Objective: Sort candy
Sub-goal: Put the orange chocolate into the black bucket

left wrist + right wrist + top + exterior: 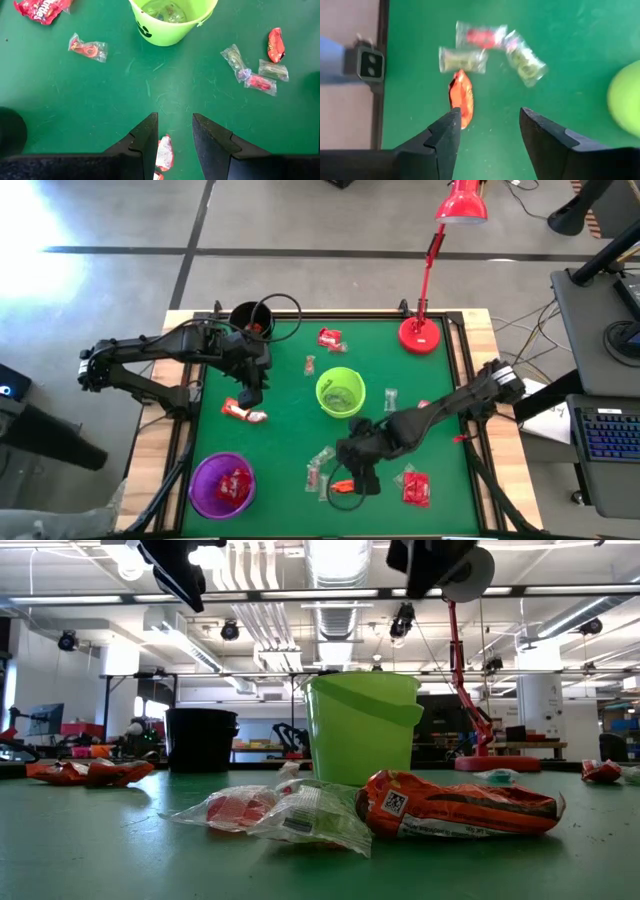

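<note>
The right gripper [487, 132] hovers partly open, holding nothing, above a shiny red-orange wrapped candy [462, 98] beside three clear-wrapped sweets [463, 59]. Dropping off-centre, I reckon it could snag a neighbour. The left gripper [173, 142], parted and empty, hangs over another red candy [164, 152].

My worktop [290, 390] is deep green, edged in pale wood. On it sit a lime-green cup [340, 392], a purple cup [222, 485] and a black cup [247, 317]. Candy [462, 97] glints red-orange; my pincers are black.
</note>
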